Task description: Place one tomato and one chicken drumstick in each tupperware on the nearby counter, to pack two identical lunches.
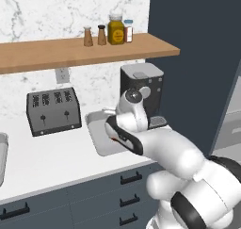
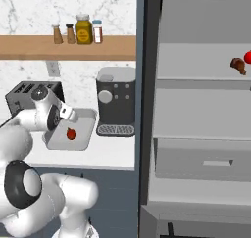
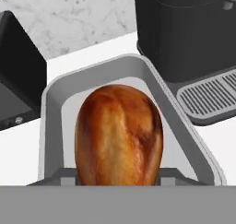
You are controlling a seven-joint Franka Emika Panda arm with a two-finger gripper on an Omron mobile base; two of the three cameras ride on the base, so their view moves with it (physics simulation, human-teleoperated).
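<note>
- Hand view: a chicken drumstick (image 3: 119, 135) fills the lower centre of the frame, bulbous end toward the camera. It sits right at the gripper, with the finger bases showing as grey blocks on either side of its lower edge. The jaws read as clamped on the drumstick, partly apart around its width.
- Behind and around the drumstick in the hand view lies a tupperware (image 3: 54, 112), light grey with a rounded rim; the drumstick hangs over its inside.
- Left base view: the gripper (image 1: 112, 137) is at frame centre, over the same tupperware (image 1: 96, 134) on the white counter (image 1: 47, 162). A small reddish bit shows at the fingers; the jaws themselves are hidden by the wrist here.
- Right base view: the gripper (image 2: 67, 115) sits at the left-centre, above the tupperware (image 2: 84, 134). One tomato (image 2: 71, 133) lies inside that tray, near its middle.
- Right base view, upper right: a second chicken drumstick (image 2: 238, 64) and a second tomato (image 2: 248, 57) lie side by side on a shelf of the open grey cabinet.
- Left base view, left edge: the rim of another grey tray (image 1: 3, 155) shows on the counter.
- A toaster (image 1: 52, 109) stands left of the tray, a coffee machine (image 1: 141, 91) right of it.
</note>
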